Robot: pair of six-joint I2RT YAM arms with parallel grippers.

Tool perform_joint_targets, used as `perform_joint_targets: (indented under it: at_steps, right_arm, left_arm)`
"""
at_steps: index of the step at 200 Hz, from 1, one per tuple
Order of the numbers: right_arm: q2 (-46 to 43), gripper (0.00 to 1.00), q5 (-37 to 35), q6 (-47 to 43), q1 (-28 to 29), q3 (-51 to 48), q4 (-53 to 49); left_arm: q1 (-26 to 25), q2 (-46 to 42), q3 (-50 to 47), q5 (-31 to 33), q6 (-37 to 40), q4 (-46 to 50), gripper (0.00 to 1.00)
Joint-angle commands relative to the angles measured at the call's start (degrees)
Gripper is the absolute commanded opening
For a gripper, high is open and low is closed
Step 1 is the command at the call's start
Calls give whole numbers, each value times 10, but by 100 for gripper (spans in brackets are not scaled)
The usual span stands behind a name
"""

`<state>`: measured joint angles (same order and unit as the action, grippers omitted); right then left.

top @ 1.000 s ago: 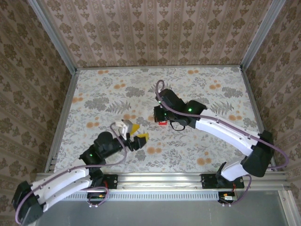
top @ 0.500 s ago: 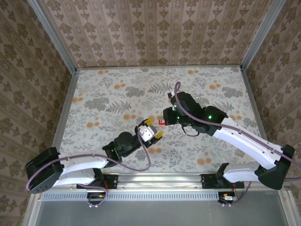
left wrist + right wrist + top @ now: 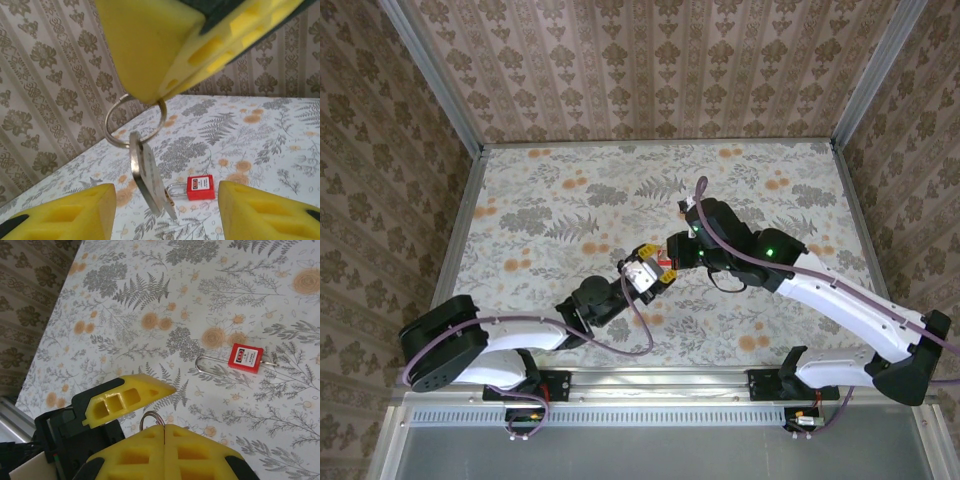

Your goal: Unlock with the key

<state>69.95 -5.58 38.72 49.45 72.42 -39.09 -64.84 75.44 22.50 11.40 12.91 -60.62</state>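
**A:** Checking the left wrist view and seeing the key [image 3: 146,175] dangling off its ring [image 3: 107,122], long axis nearly upright, tip pointing down toward the table [image 3: 280,145]. Seeing the ring pinched in the right gripper [image 3: 164,429], fingers pressed tight together on it.

**B:** Agreeing. Noticing the left gripper [image 3: 167,200] spread wide, gripping nothing, sitting just beside the right one. Spotting the red padlock [image 3: 245,358] lying flat on the table, apart from the key, shackle pointing left in both wrist views. Struggling to tell one key from two overlapping blades. Losing the ring's top inside that grip.
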Motion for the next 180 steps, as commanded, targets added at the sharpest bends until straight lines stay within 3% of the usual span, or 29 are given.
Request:
perform_joint_targets:
  at_steps: [1,75,117,180]
  right_arm:
    - [-18,1,11,15,3,-10,11]
    - [-36,0,0,21,3,-16,9]
    - [-39,0,2,24,3,-23,13]
    - [-50,0,-10,24,0,-30,13]
  left_arm:
    - [1,11,23,-2,-7,-60,54]
    - [1,16,18,6,-18,-68,32]
    - [1,2,22,-6,-12,-42,24]
    - [1,-21,27,-11,-9,0,4]
